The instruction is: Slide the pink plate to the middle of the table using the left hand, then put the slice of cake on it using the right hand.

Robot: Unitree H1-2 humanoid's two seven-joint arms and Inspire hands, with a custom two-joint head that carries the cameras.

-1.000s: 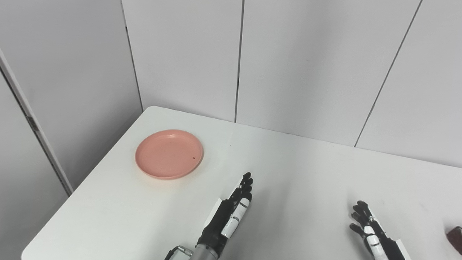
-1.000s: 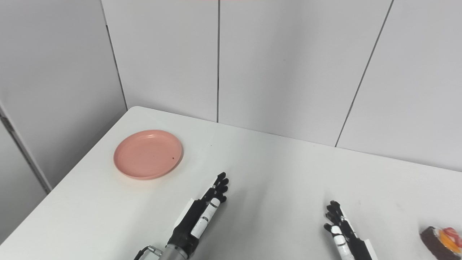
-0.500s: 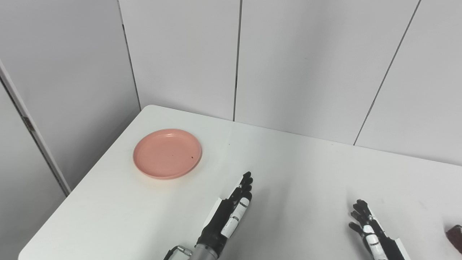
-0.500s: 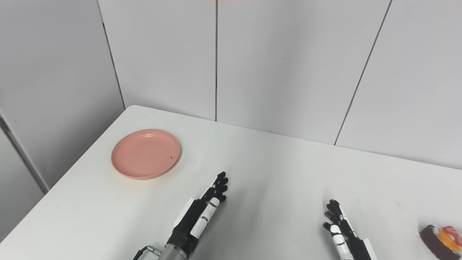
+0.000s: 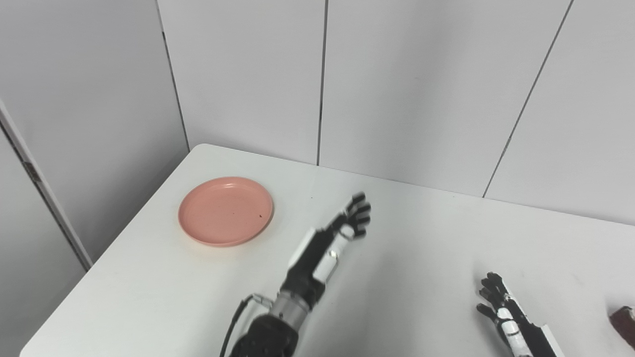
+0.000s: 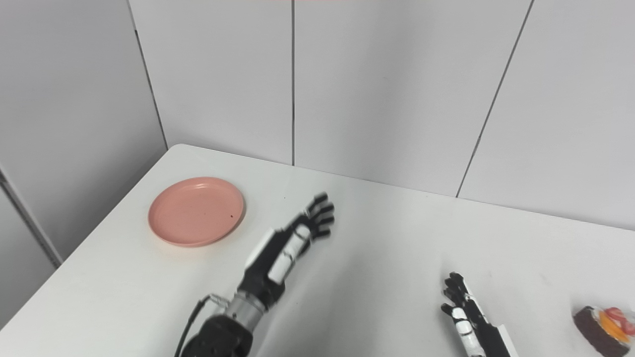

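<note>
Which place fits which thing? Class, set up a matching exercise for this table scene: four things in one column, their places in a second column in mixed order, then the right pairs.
Things:
1. pink plate
2. slice of cake
3. left hand
4. right hand

Places:
A. near edge, to the left of the cake
B. near the table's left corner, by the wall
C. far right edge of the view
D. near the table's middle, to the right of the plate

Pairs: 1-B, 2-C, 3-D, 4-A
</note>
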